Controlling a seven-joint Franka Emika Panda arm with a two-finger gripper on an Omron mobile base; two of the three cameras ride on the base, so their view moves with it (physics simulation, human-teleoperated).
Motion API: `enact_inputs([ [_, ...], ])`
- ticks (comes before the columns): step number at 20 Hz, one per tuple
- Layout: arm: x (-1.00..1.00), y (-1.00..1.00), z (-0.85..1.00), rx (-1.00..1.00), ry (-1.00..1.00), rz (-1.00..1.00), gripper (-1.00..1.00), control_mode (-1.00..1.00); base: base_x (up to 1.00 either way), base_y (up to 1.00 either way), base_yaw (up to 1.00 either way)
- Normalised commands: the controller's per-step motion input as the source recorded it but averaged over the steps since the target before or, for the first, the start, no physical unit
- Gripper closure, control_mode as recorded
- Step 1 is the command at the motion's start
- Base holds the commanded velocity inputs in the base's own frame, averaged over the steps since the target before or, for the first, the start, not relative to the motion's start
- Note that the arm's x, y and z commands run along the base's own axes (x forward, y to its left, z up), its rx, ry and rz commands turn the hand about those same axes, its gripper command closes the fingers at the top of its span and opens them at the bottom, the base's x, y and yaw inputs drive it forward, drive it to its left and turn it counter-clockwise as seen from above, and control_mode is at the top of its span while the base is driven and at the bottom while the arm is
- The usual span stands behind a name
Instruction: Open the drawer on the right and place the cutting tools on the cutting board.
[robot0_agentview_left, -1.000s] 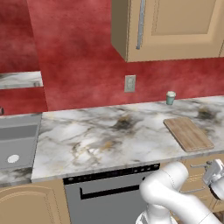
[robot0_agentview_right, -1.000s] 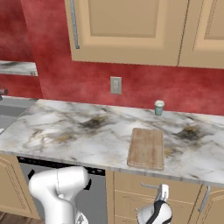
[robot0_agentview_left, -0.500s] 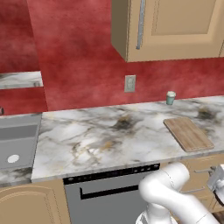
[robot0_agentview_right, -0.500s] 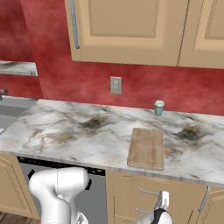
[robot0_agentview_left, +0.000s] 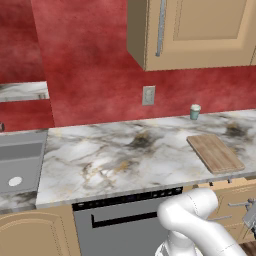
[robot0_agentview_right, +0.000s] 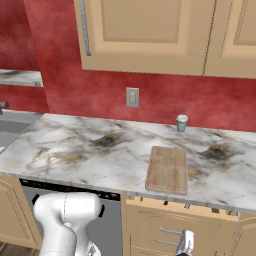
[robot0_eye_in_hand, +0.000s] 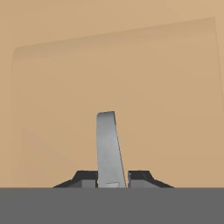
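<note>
The drawer (robot0_agentview_right: 150, 225), a light tan box under the right end of the counter, stands pulled out a little, with a narrow gap at its top edge. My gripper (robot0_agentview_right: 186, 244) is shut on its grey bar handle (robot0_eye_in_hand: 107, 144), which rises between the two dark fingertips against the flat tan drawer front (robot0_eye_in_hand: 166, 87). From the left, the gripper (robot0_agentview_left: 251, 215) sits at the far right edge by the drawer (robot0_agentview_left: 235, 192). The cutting board (robot0_agentview_right: 167, 169) lies bare on the marble counter just above the drawer, also seen as the cutting board (robot0_agentview_left: 215, 152). The cutting tools are hidden.
A small green cup (robot0_agentview_right: 182, 122) stands at the back of the counter by the red wall. The dark grey dishwasher (robot0_agentview_left: 120, 220) is left of the drawer, behind my white arm. A sink (robot0_agentview_left: 20, 160) lies at the far left. Wall cabinets hang overhead.
My gripper has drawn back and down toward the base with the handle in it, and the drawer has slid out slightly, opening a gap under the counter edge.
</note>
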Motion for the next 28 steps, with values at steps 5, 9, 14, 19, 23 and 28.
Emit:
enact_inputs([
  [5, -0.42, 0.00, 0.00, 0.00, -0.01, 0.00, 1.00, -1.00, 0.00, 0.00, 0.00],
  [9, -0.60, 0.00, 0.00, 0.00, -0.02, 0.02, 1.00, -1.00, 0.00, 0.00, 0.00],
  [14, -0.63, 0.00, 0.00, 0.00, 0.00, 0.05, 1.00, -1.00, 0.00, 0.00, 0.00],
  [19, -0.58, 0.00, 0.00, 0.00, 0.00, 0.04, 1.00, -1.00, 0.00, 0.00, 0.00],
  [23, -0.55, 0.00, 0.00, 0.00, 0.00, 0.04, 1.00, -1.00, 0.00, 0.00, 0.00],
  [28, -0.53, 0.00, 0.00, 0.00, 0.00, 0.03, 1.00, -1.00, 0.00, 0.00, 0.00],
])
